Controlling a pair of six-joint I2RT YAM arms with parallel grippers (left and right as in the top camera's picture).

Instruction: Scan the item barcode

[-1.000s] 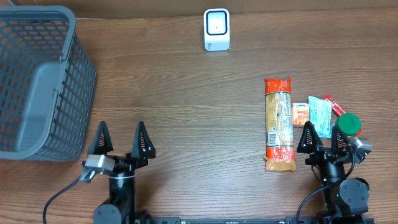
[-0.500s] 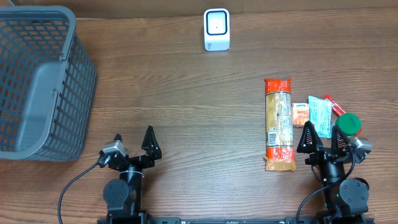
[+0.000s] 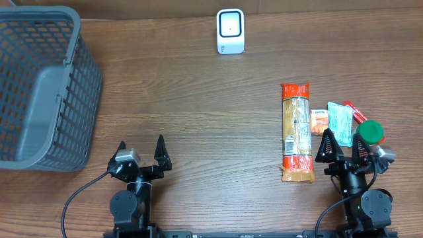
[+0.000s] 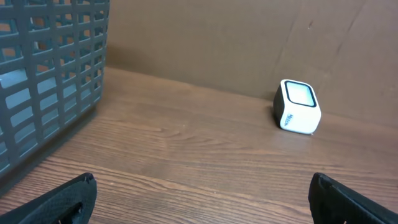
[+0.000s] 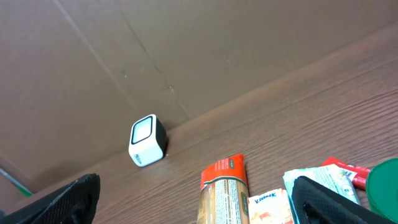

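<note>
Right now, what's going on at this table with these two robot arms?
Nothing is being handled yet. Both arms sit at the near edge with the left tool and right tool open and empty. A long pasta packet lies beside the right arm, with some small packets and a green-lidded jar next to it. The white scanner stands at the far side, and a grey basket sits on the left.

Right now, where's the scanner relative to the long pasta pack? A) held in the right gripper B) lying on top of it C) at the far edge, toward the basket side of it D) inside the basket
C: the white scanner stands alone near the table's far edge, apart from the pasta pack and shifted toward the basket.
</note>
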